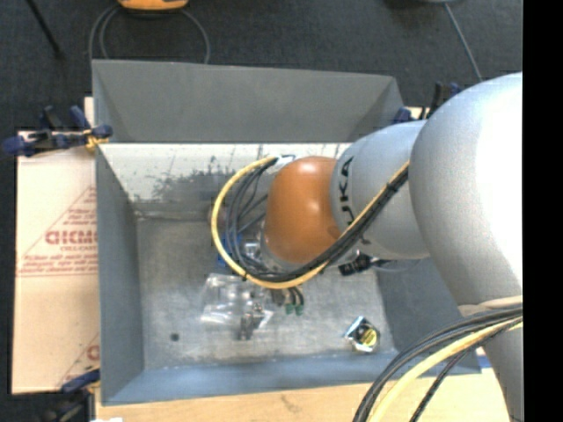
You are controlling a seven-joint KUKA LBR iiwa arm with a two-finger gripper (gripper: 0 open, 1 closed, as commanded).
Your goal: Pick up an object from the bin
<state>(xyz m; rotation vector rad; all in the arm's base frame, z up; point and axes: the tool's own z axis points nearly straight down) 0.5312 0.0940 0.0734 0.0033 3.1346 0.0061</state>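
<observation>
The gripper (253, 317) hangs low at a clear crumpled plastic piece (218, 297) near the bin's (220, 373) front wall; whether it is open or closed, I cannot tell.

Black letters "KU" (the rest hidden) stand on the arm (413, 192).

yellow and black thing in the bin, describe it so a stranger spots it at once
In the grey metal bin, look at the floor's lower right corner in the camera view. The small yellow and black thing lies there alone, bright and opaque, unlike the clear crumpled plastic by the gripper.
</observation>
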